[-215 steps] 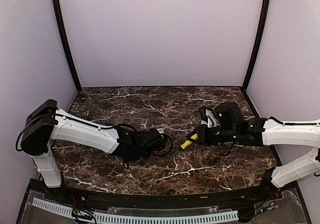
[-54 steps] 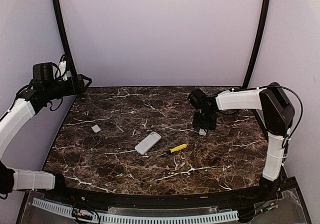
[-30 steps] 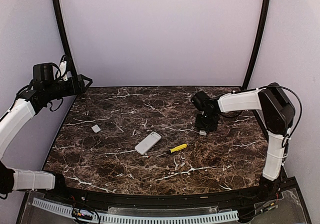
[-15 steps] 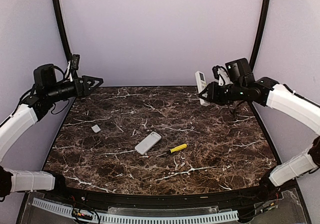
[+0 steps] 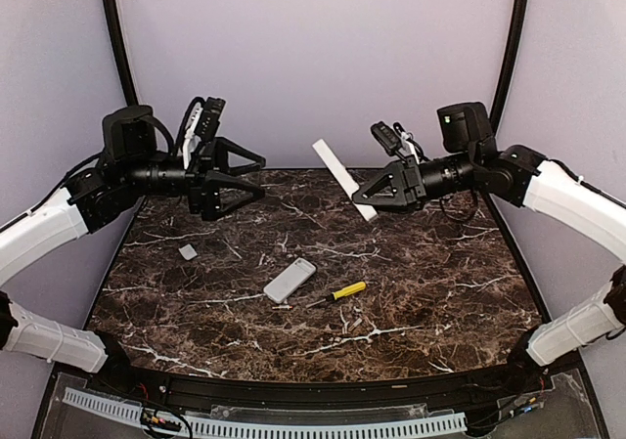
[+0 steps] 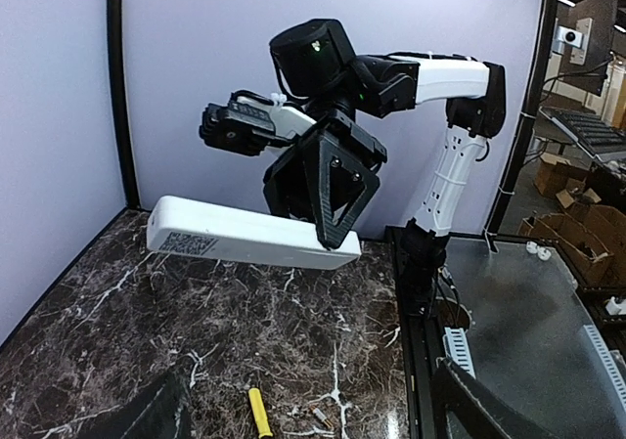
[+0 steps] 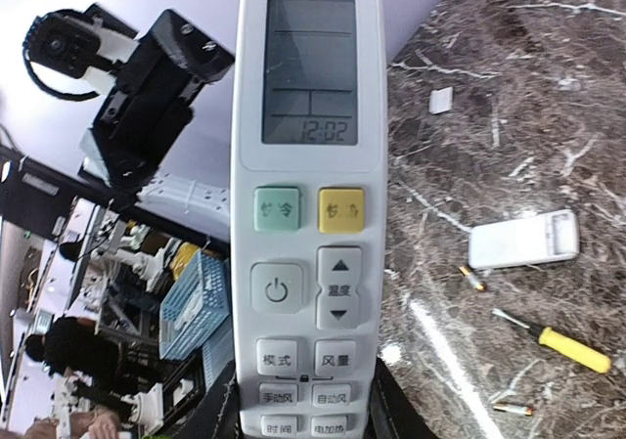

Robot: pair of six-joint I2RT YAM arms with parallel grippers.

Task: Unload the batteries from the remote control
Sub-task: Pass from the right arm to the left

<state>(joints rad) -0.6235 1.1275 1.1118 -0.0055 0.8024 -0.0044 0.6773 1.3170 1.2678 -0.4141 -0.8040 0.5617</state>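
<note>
My right gripper (image 5: 364,193) is shut on the lower end of a white remote control (image 5: 342,179), holding it in the air over the back of the table. Its button face and screen (image 7: 298,214) fill the right wrist view. My left gripper (image 5: 259,177) hangs open and empty in the air to the left, facing the held remote (image 6: 249,239) with a gap between them. Two batteries (image 7: 471,279) (image 7: 514,409) lie loose on the marble. One battery (image 6: 321,417) shows low in the left wrist view. The held remote's battery side is hidden.
A second white remote (image 5: 290,280) lies mid-table with a yellow-handled screwdriver (image 5: 342,291) to its right. A small flat white cover (image 5: 187,251) lies at the left. Black posts (image 5: 122,58) and purple walls bound the table's back and sides.
The right arm lifted the remote off the table and carried it left toward the middle. The left arm swung from the far left wall inward, its jaws slightly narrower.
</note>
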